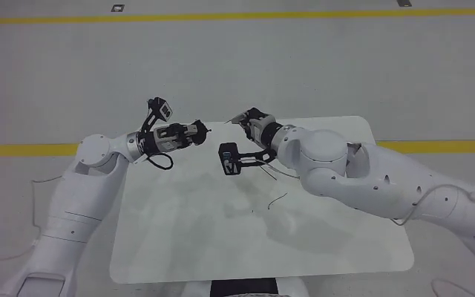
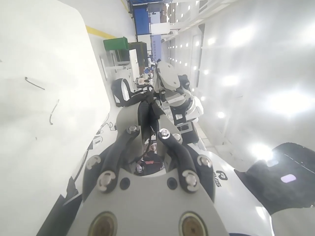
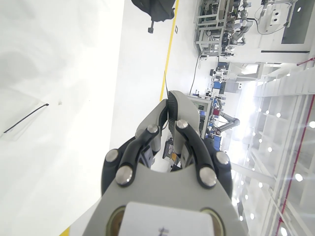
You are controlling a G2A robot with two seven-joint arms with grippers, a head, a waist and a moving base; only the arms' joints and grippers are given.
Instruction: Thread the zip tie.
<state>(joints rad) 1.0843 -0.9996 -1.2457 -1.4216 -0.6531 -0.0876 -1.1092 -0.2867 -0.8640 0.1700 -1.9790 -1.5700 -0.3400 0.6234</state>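
Threading looks not yet done: the right end effector (image 3: 168,102) pinches a zip tie (image 3: 165,82), with the closed left end effector (image 2: 147,106) apart from it.

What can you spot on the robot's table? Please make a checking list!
Surface: white rounded table, smooth.
Job's things: thin black zip tie pinched in the right gripper.
Clutter: two spare black zip ties lying loose on the table.
Grippers: right gripper shut on the tie; left gripper shut, facing it, apart.
Cables: black cable loop hanging by the left wrist.
Surroundings: grey floor with yellow lines.
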